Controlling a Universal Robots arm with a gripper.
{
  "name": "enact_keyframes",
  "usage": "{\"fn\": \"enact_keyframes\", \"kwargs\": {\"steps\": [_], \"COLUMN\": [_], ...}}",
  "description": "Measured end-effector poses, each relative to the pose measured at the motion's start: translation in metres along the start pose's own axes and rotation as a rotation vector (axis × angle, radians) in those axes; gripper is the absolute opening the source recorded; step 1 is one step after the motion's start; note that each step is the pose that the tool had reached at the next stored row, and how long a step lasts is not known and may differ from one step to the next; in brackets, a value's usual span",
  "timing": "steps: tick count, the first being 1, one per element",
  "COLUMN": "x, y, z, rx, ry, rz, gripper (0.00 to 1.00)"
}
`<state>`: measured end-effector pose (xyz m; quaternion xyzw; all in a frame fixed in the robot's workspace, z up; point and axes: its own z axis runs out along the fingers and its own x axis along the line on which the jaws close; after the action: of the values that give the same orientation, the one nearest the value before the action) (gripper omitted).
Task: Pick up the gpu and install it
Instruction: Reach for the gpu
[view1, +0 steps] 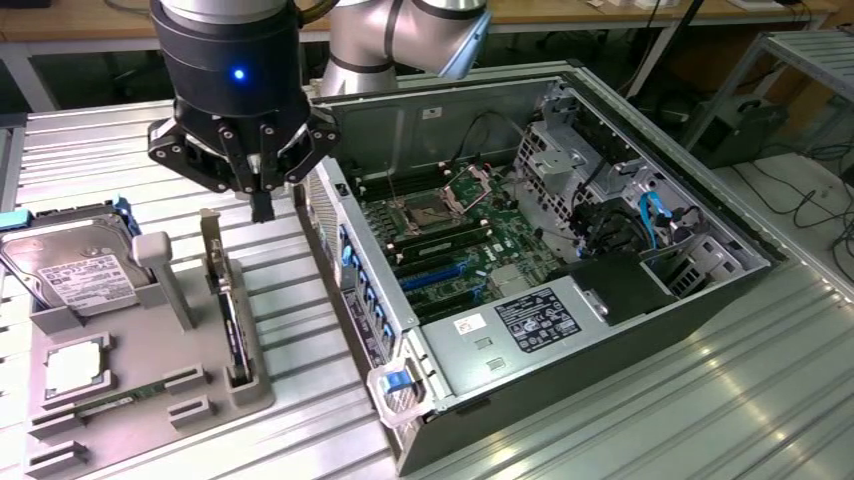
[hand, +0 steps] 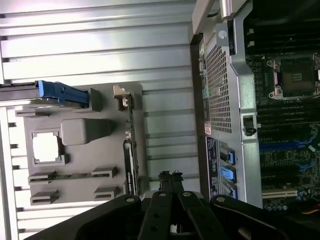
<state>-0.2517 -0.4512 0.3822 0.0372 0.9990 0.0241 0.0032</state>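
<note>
Tabletop: ribbed silver metal panels (view1: 747, 400) carry every item in the scene.
Holder: 1 grey moulded fixture (view1: 147, 385) lies flat on the tabletop at the exterior view's left. In the wrist view it appears as a grey plate (hand: 80, 107).
Hard drive: 1 boxy silver unit with a white label (view1: 74, 270) sits in the holder's far-left bay. A blue rail (hand: 60, 92) runs along 1 side.
Processor: 1 square silver chip (view1: 74, 365) is seated in a recess of the holder, nearer the camera than the hard drive.
Memory stick: 1 slim green strip (view1: 114, 403) lies in the clips near the holder's front edge.
gpu: 1 thin dark card (view1: 230, 320) stands on its long edge in the slot along the holder's right side. Its pale metal bracket (view1: 211, 240) rises at the far end. The card is outside the case and nothing touches it. The wrist view shows it edge-on (hand: 129, 150).
End effector: clenched (view1: 262, 205), with 2 fingers pressed together and nothing grasped. It hangs above the tabletop between the holder and the case, near the bracket end of the gpu but apart from it. The wrist view shows the closed tips (hand: 170, 176).
Computer case: 1 open tower (view1: 641, 350) lies on its side at the exterior view's right, just beside the holder.
Motherboard: 1 green board (view1: 454, 240) lines the case floor, with a metal-framed socket (view1: 437, 208) and blue slots (view1: 427, 275).
Cables: blue leads (view1: 654, 215) run at the case's right end.
</note>
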Motion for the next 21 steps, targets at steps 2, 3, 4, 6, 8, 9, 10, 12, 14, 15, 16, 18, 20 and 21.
{"fn": "enact_keyframes", "kwargs": {"steps": [2,3,4,6,8,9,10,12,14,15,16,18,20,21], "x": [0.004,0.005,0.006,0.007,0.009,0.01,0.011,0.013,0.015,0.017,0.018,0.02,0.021,0.022], "y": [-0.0024,-0.0032,-0.0037,-0.0047,-0.0061,-0.0068,-0.0074,-0.0086,-0.0101,-0.011,-0.0119,-0.013,-0.0143,-0.0148], "z": [0.0,-0.0001,-0.0001,-0.0001,0.0,0.0,0.0,0.0,0.0,0.0,-0.0001,-0.0001,-0.0001,0.0], "rx": [-0.0005,-0.0005,-0.0005,-0.0006,-0.0007,-0.0007,-0.0008,-0.0009,-0.001,-0.0011,-0.0011,-0.0011,-0.0011,-0.0012], "ry": [0.0,0.0001,0.0001,0.0001,0.0001,0.0001,0.0001,0.0001,0.0001,0.0001,0.0001,0.0002,0.0001,0.0002], "rz": [0.0,0.0,0.0,0.0,0.0,0.0,0.0,0.0,0.0,0.0,0.0,0.0,0.0,0.0], "gripper": [0.11,0.11,0.11,0.11,0.11,0.11,0.11,0.11,0.11,0.11,0.11,0.11,0.11,0.11]}}
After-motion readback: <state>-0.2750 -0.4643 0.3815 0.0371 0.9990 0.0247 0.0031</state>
